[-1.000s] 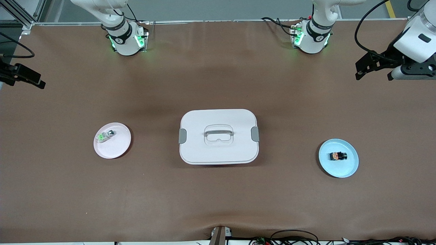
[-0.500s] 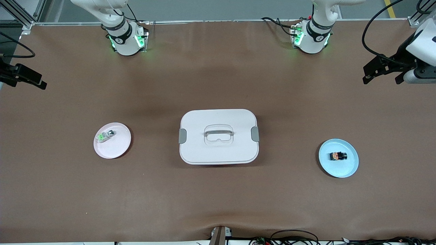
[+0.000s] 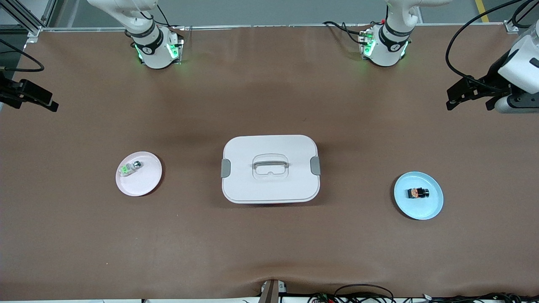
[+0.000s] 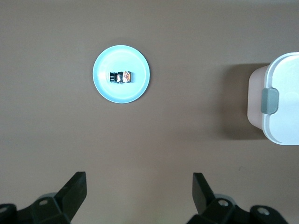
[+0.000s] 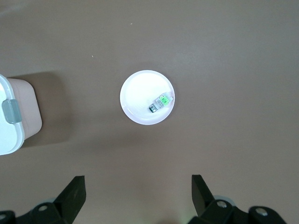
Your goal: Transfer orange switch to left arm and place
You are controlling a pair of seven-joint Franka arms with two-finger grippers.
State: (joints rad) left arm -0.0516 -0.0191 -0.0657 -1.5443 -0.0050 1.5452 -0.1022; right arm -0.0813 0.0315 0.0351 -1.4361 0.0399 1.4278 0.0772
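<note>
The orange switch [image 3: 418,193] [image 4: 121,76] lies on a small blue plate [image 3: 421,208] [image 4: 136,88] toward the left arm's end of the table. The white box [image 3: 269,168] [image 4: 282,100] [image 5: 10,125], lid latched, stands mid-table. My left gripper [image 3: 469,104] [image 4: 140,189] hangs open and empty over bare table at the left arm's end, well apart from the plate. My right gripper [image 3: 30,97] [image 5: 139,189] is open and empty over the table's edge at the right arm's end.
A pink plate [image 3: 145,184] [image 5: 138,98] holding a clear-and-green switch [image 3: 129,168] [image 5: 162,101] sits toward the right arm's end, level with the box. Both arm bases [image 3: 153,48] [image 3: 385,46] stand along the table's edge farthest from the front camera.
The left gripper has shifted toward the left arm's end of the table and turned a little. The right gripper has barely moved.
</note>
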